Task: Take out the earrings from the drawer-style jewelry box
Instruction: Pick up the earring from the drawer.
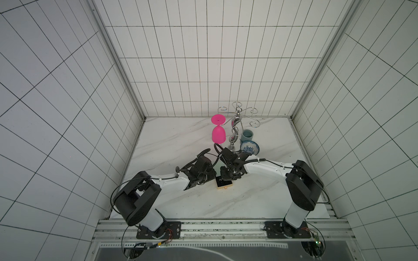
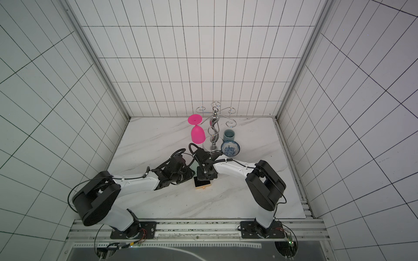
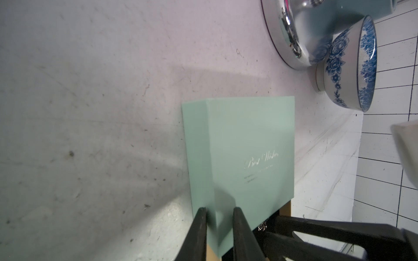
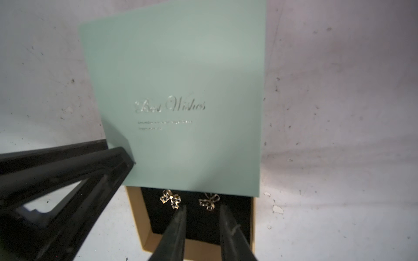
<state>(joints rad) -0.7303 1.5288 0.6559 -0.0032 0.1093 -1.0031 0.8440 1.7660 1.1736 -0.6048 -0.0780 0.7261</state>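
Observation:
The drawer-style jewelry box (image 4: 181, 79) lies on the marble table, its mint-green sleeve lettered "Best Wishes" (image 3: 248, 146). Its tan drawer (image 1: 224, 183) (image 2: 203, 184) is slid partly out and shows black lining. Two small bow-shaped earrings (image 4: 170, 198) (image 4: 209, 201) lie on the lining at the sleeve's edge. My left gripper (image 3: 219, 212) is shut on the sleeve's near corner. My right gripper (image 4: 203, 208) hangs open over the drawer, tips just short of the earrings, nothing between its fingers. One earring (image 3: 262, 226) glints beside the right fingers (image 3: 316, 228).
A blue-and-white bowl (image 1: 250, 148) (image 3: 352, 65) stands just behind the right wrist. Farther back are a chrome wire stand (image 1: 235, 126) carrying an upside-down pink glass (image 1: 218, 134), and a teal cup (image 1: 247, 135). Tiled walls enclose the table on three sides.

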